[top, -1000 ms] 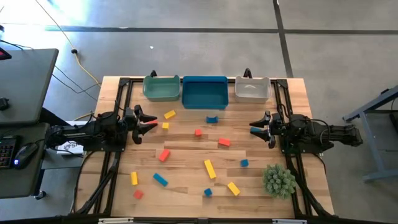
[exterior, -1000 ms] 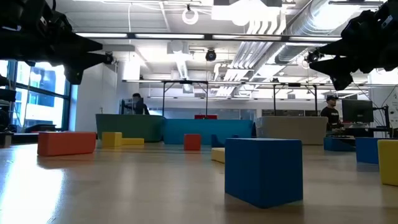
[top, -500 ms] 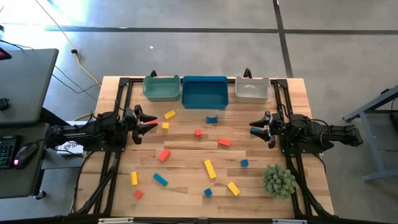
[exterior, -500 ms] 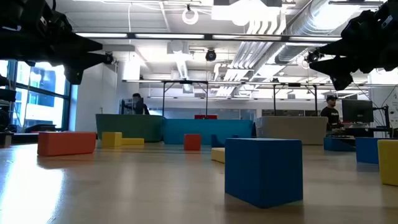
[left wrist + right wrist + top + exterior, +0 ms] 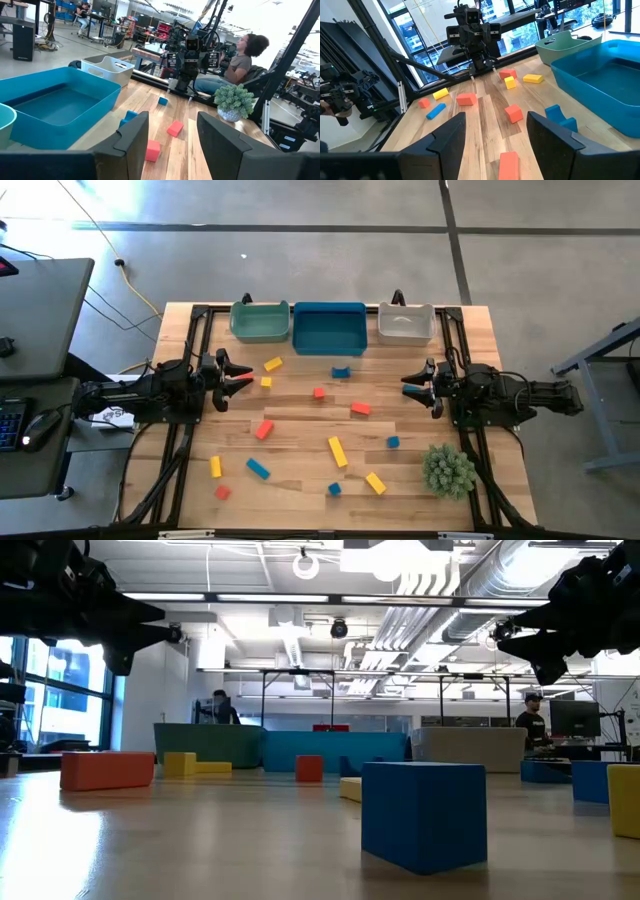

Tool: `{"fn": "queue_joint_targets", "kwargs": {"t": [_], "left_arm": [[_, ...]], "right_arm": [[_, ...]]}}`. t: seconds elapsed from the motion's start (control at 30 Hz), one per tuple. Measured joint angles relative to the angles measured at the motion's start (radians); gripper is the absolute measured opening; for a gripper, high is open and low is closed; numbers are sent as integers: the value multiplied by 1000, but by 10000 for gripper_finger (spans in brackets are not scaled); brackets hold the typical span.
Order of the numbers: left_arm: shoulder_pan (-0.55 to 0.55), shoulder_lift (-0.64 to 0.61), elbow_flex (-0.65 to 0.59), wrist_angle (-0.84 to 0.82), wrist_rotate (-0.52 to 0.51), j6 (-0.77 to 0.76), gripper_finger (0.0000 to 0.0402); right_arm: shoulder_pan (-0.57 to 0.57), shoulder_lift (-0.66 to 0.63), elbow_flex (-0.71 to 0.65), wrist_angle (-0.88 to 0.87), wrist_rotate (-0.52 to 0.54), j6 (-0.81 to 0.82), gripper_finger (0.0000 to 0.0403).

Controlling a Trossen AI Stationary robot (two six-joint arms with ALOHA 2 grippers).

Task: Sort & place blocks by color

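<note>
both pincers hover apart and empty, left pincer (image 5: 238, 374) and right pincer (image 5: 412, 388) at opposite sides; blocks (image 5: 338, 451) lie scattered on the surface (image 5: 300, 480).

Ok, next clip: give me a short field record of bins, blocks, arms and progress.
bins: green bin, blue bin, white bin, in a row at the table's far edge
blocks: red, blue and yellow, scattered on the table, none seen in a bin
left pincer: open, empty, above left side
right pincer: open, empty, above right side
extra: green plant
</note>
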Motion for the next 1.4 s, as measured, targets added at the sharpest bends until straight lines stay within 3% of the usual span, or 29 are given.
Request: {"fn": "queue_joint_targets", "kwargs": {"t": [1.0, 1.27, 1.4], "left_arm": [[0, 0, 4, 193, -73, 0, 159], [1, 36, 141, 145, -93, 112, 179], [1, 117, 234, 42, -168, 166, 200]], "right_arm": [[0, 0, 0, 0, 0, 0, 197], [0, 0, 0, 0, 0, 0, 197], [0, 0, 0, 0, 0, 0, 197]]}}
